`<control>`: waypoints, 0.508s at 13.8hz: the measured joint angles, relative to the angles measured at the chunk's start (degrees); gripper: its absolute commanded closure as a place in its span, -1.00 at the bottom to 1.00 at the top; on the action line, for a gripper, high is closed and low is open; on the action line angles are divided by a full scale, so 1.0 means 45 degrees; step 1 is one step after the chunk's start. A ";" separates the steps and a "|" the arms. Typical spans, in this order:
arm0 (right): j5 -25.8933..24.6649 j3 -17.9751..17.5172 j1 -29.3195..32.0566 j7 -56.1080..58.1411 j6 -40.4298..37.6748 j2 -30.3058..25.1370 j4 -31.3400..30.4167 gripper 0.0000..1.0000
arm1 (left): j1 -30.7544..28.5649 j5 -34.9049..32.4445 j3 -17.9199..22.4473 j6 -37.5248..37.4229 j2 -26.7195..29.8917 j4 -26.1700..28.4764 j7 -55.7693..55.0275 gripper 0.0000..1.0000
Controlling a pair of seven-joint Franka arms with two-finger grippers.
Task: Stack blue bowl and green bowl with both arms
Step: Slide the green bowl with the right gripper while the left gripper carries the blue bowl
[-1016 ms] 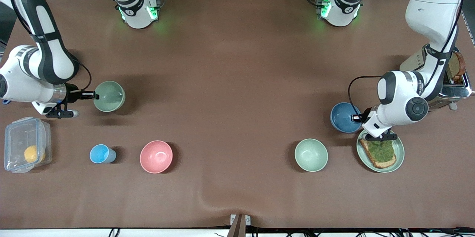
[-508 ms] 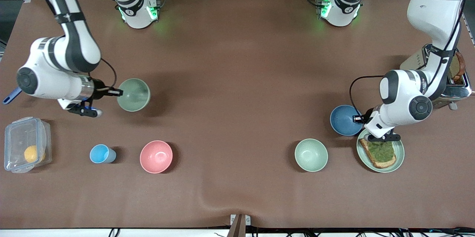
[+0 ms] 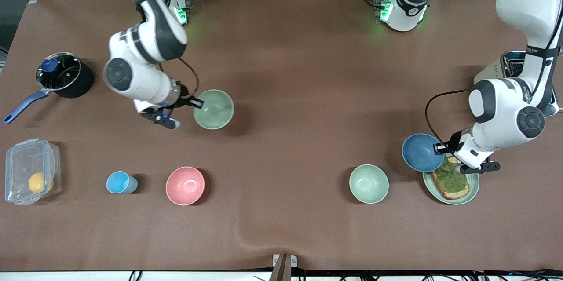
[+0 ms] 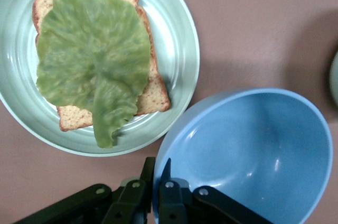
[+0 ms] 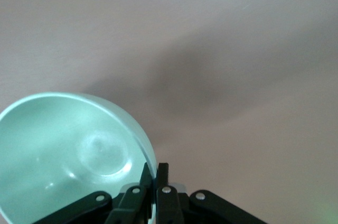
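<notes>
- Front view: the right gripper [image 3: 196,103] is clamped on the rim of the green bowl [image 3: 214,109], holding it in the air over bare table [image 3: 299,74] toward the right arm's end; the gripper sits at the bowl's nine o'clock.
- Front view: the left gripper [image 3: 440,148] is pinched onto the rim of the blue bowl [image 3: 420,152] at its three o'clock, carrying it raised, its edge over the green plate [image 3: 471,191] with toast [image 3: 451,180].
- Front view: a paler mint bowl [image 3: 368,183] rests at the plate's nine o'clock; a pink bowl [image 3: 185,185], a light-blue cup [image 3: 120,182], a lidded container [image 3: 30,171] and a pot [image 3: 61,74] stand toward the right arm's end.
- Left wrist view: fingers [image 4: 170,197] closed tight over the blue bowl's [image 4: 248,150] rim; plate [image 4: 179,34] and lettuce-topped toast [image 4: 95,60] lie beneath.
- Right wrist view: fingers [image 5: 161,184] shut on the green bowl's [image 5: 68,155] rim, above the brown table [image 5: 222,65].
</notes>
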State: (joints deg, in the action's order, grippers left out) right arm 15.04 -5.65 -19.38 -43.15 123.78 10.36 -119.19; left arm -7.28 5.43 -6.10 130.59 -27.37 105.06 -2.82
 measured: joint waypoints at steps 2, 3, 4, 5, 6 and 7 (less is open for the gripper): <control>0.0237 -0.0005 -0.1261 -0.1927 0.1493 0.0352 -0.0130 1.00 | -0.0140 0.0919 0.0010 -0.0200 0.0179 -0.0184 -0.0064 1.00; 0.0352 -0.0003 -0.1803 -0.2691 0.2133 0.0589 -0.0141 1.00 | -0.0205 0.1342 0.0015 -0.0356 0.0316 -0.0252 -0.0068 1.00; 0.0395 -0.0002 -0.2262 -0.3395 0.2686 0.0823 -0.0145 1.00 | -0.0235 0.1713 0.0017 -0.0546 0.0479 -0.0292 -0.0110 1.00; 0.0400 0.0004 -0.2665 -0.3992 0.3199 0.1048 -0.0162 1.00 | -0.0231 0.1991 -0.0016 -0.0831 0.0662 -0.0321 -0.0270 1.00; 0.0401 0.0010 -0.3098 -0.4478 0.3704 0.1273 -0.0199 1.00 | -0.0224 0.2153 -0.0145 -0.1123 0.0838 -0.0329 -0.0564 1.00; 0.0404 0.0011 -0.3598 -0.4921 0.4329 0.1493 -0.0288 1.00 | -0.0222 0.2194 -0.0423 -0.1324 0.1012 -0.0334 -0.0982 1.00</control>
State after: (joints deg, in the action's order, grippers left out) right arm 16.85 -5.60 -35.57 -65.29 143.26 17.07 -120.49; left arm -8.27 15.30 -8.01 124.63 -22.81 103.56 -7.24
